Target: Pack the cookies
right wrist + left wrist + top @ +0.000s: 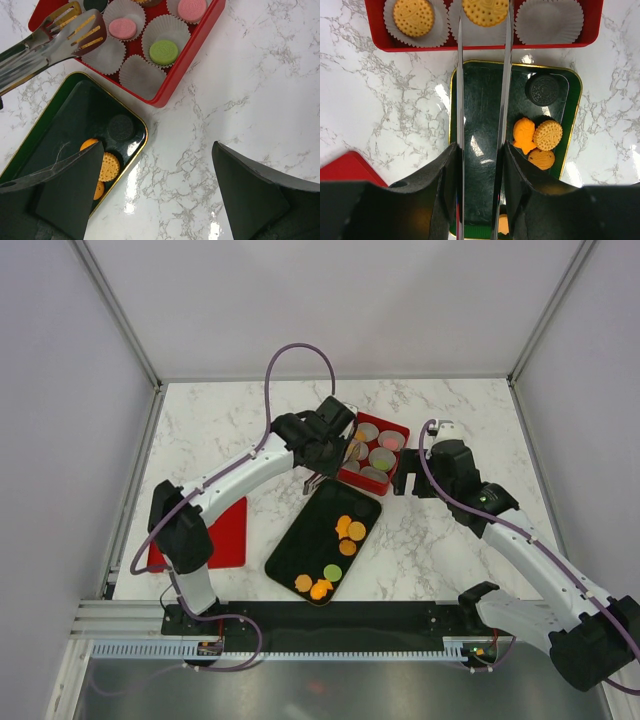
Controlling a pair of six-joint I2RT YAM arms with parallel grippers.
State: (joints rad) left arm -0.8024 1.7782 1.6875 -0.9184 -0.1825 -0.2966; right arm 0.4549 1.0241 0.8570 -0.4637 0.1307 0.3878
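Observation:
Several cookies (349, 530) lie on a dark tray (305, 545); the left wrist view shows a dark one (542, 89) and orange ones (548, 135). A red box (404, 428) holds white paper cups, some with a cookie: orange (413, 16), pink (123, 28), green (164, 51). My left gripper (481, 150) is shut on metal tongs (460, 100). Their slotted tips (75, 27) reach over the box with an orange cookie (485, 12) between them, above a cup. My right gripper (157, 160) stands open over bare marble beside the box, holding nothing.
A red lid (225, 535) lies flat at the left of the table, beside the left arm. White walls and metal posts frame the marble table (450, 560). Several paper cups (549, 20) in the box are empty.

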